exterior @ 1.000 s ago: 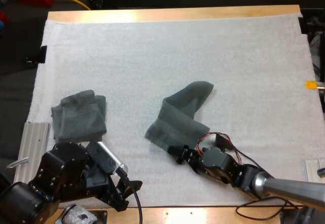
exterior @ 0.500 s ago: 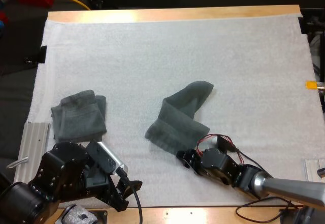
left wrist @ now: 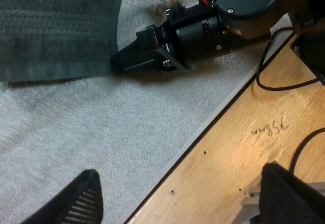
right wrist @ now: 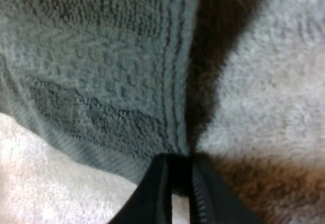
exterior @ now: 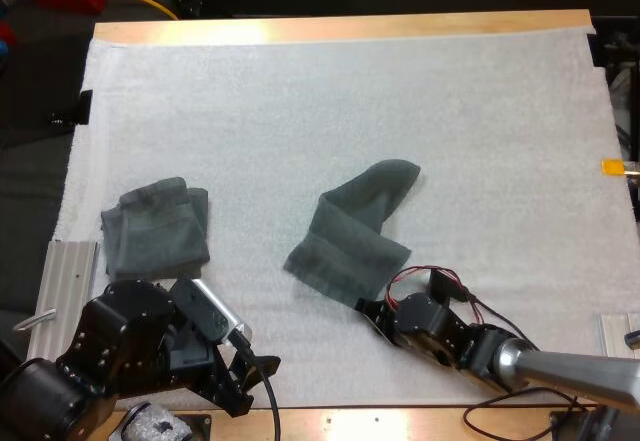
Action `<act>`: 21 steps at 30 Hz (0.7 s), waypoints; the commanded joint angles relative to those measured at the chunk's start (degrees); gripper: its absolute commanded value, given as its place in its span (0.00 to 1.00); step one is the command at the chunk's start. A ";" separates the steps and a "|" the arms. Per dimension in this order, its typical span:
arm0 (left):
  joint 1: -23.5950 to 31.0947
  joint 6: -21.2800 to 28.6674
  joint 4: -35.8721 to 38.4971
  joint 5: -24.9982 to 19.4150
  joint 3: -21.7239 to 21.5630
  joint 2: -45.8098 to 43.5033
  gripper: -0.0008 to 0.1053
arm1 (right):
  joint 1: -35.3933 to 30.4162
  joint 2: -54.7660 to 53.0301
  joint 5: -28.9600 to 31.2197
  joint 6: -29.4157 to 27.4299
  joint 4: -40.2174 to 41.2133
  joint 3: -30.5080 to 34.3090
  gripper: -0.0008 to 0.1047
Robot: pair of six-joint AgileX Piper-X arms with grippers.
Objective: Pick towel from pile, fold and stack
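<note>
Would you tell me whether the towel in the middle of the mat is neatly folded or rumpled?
Rumpled: the middle towel lies in an uneven, bent shape, with one end trailing away, not a tidy rectangle.

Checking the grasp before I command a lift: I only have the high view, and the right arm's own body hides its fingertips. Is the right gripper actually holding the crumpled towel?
Observer: Yes. In the right wrist view, the right gripper is pinched shut on the hem of the crumpled towel.
Operator: And the left gripper?
Observer: The left wrist view shows its fingers standing apart over the mat, holding nothing.
</note>
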 commanded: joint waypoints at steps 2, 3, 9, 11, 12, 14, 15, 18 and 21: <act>-0.26 -0.47 0.12 0.52 -0.32 -0.30 0.60 | -0.10 0.23 0.75 -1.81 0.71 0.17 0.02; -0.26 -0.47 0.12 0.52 -0.32 -0.30 0.60 | -0.10 0.23 0.63 -2.27 0.73 0.17 0.02; -0.26 -0.47 0.12 0.52 -0.32 -0.30 0.60 | -0.10 -1.38 -2.28 -8.08 0.59 0.17 0.02; -0.26 -0.47 0.12 0.52 -0.32 -0.30 0.60 | -0.10 -3.25 -2.28 -10.27 0.85 0.17 0.02; -0.26 -0.47 0.12 0.52 -0.32 -0.30 0.60 | -0.10 -3.94 -2.28 -10.86 1.08 0.03 0.02; -0.26 -0.47 0.12 0.52 -0.32 -0.30 0.60 | -0.10 -6.57 -2.28 -13.83 3.33 -0.51 0.02; -0.26 -0.47 0.12 0.52 -0.32 -0.30 0.60 | -0.10 -7.18 -2.28 -14.92 4.31 -0.77 0.02; -0.26 -0.47 0.12 0.52 -0.32 -0.30 0.60 | -0.10 -10.43 -1.89 -21.61 12.55 -3.44 0.02; -0.26 -0.47 0.12 0.52 -0.32 -0.30 0.60 | -0.10 -12.64 -1.80 -28.03 20.78 -6.80 0.02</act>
